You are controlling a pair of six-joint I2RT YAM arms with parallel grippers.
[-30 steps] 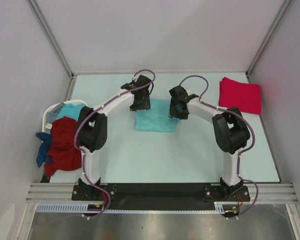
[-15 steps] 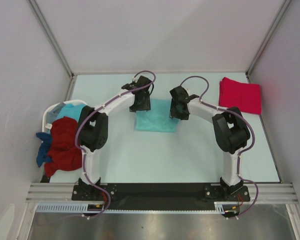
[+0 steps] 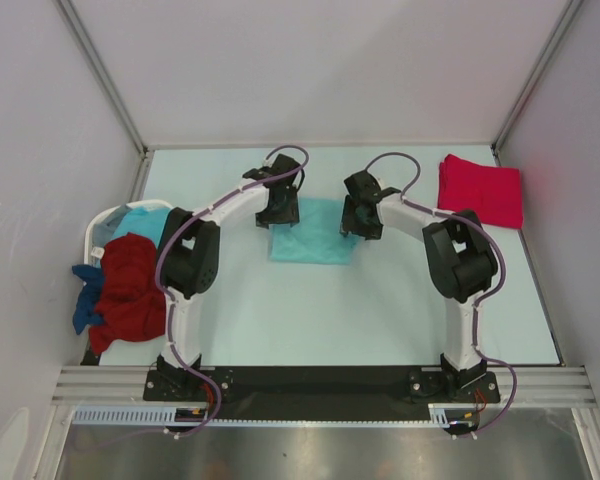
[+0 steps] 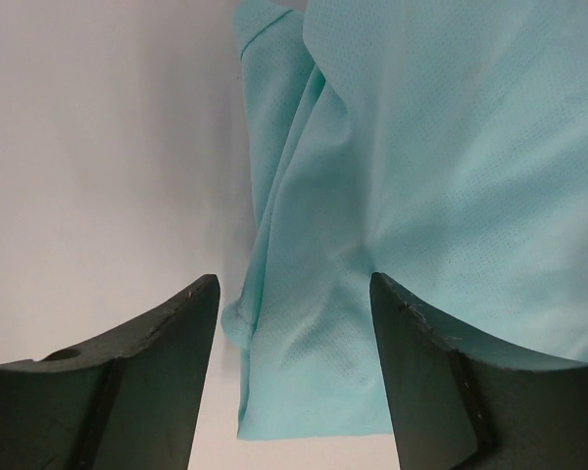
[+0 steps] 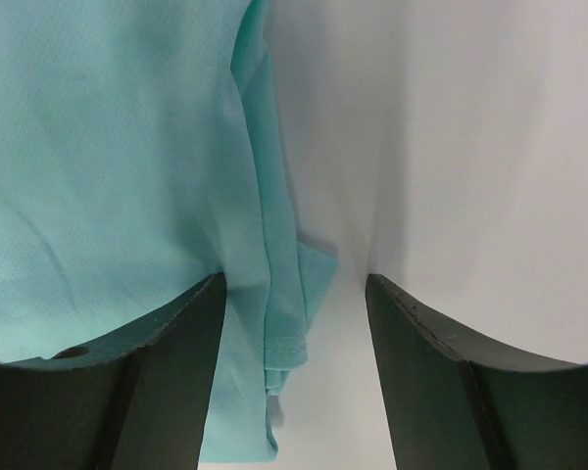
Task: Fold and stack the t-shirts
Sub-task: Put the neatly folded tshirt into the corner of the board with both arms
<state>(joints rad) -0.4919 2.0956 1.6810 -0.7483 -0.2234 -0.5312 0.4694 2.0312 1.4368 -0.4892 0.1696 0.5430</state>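
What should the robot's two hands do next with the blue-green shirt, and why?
Probably lower both grippers and close them on the teal shirt's side edges. It looks folded into a neat rectangle and lies flat. The left gripper and right gripper hang open at its left and right edges, gripping nothing. A folded red shirt lies at the far right, likely the stack to join.

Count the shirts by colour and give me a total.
Teal shirt: 1
Pinkish-red shirt: 1
Dark red shirt: 1
Blue shirt: 1
Light blue shirt: 1
Total: 5 visible
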